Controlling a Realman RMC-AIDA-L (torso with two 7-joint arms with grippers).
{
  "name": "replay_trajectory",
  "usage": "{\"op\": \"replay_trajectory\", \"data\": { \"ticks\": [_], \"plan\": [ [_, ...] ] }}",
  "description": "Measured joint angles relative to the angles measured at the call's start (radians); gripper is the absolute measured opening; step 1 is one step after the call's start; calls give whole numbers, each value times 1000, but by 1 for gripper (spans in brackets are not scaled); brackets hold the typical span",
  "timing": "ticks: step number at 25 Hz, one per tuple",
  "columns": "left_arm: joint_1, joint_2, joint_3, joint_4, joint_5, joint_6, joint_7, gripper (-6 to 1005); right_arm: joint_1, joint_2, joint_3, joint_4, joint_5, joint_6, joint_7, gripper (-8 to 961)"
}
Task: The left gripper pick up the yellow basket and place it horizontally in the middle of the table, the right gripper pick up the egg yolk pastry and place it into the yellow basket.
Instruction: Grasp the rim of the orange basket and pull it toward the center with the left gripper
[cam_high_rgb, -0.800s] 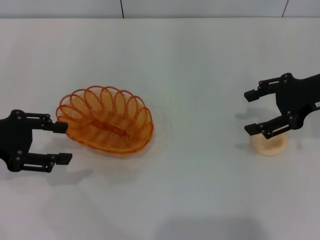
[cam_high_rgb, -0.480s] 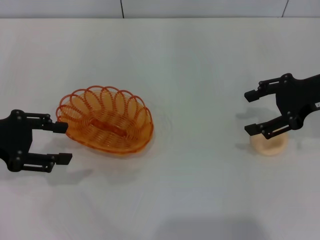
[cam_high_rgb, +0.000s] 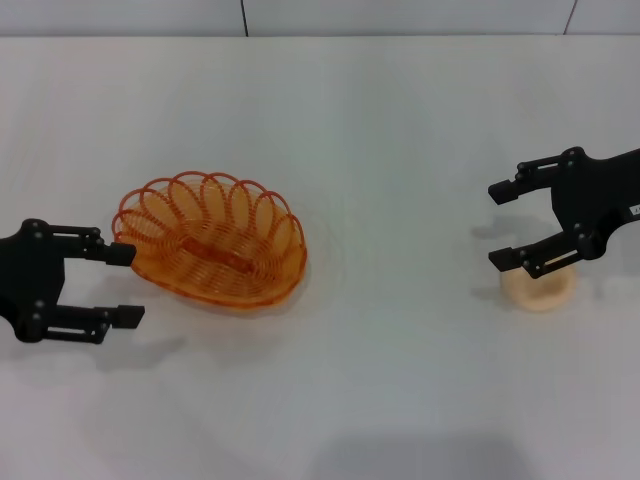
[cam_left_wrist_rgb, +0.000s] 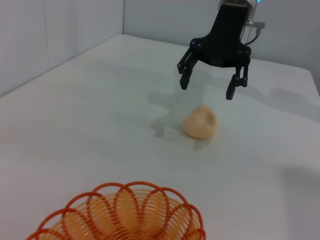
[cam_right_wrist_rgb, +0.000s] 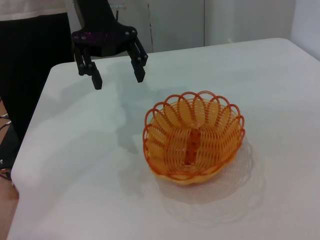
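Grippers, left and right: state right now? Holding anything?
Left gripper: open, empty, beside the yellow basket.
Right gripper: open, empty, above the egg yolk pastry.

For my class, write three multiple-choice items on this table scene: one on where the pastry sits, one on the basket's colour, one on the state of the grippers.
1. Where is the egg yolk pastry?
A. Inside the basket
B. On the table under the right gripper
C. Held by the left gripper

2. What colour is the yellow basket?
A. Translucent orange-yellow
B. Blue
C. Solid black

3. What state are the two grippers in?
A. Both shut on objects
B. Only the left holds something
C. Both open and empty

Answers:
1 B: the pastry rests on the table, with the right gripper hovering above it.
2 A: its looped strands show orange-yellow in every view.
3 C: the left gripper beside the basket's end and the right gripper both show spread fingers with nothing between them.
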Motion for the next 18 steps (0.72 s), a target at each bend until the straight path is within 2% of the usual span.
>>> {"op": "replay_trajectory", "data": {
  "ticks": [5,10,15,16,17,18],
  "plan": [
    [-1,-4,-33,7,-7,-66,-71,709,-6,3,1,0,1,18,-1,840],
    [-6,-13,-40,76,-8,-86,-222,709,-15,8,1,-1,1,25,-11,840],
    [-13,-23,-33,204,-1,-80,-476,709,-18,9,1,-1,2,26,-15,840],
    [-13,-23,-33,204,-1,-80,-476,709,-20,10,1,-2,2,26,-16,840],
    [-24,-16,-35,241,0,-79,-613,709,-23,10,1,-3,2,26,-17,840],
    [-30,-10,-37,247,2,-79,-649,709,-26,10,1,-7,2,27,-17,840]
  ]
}}
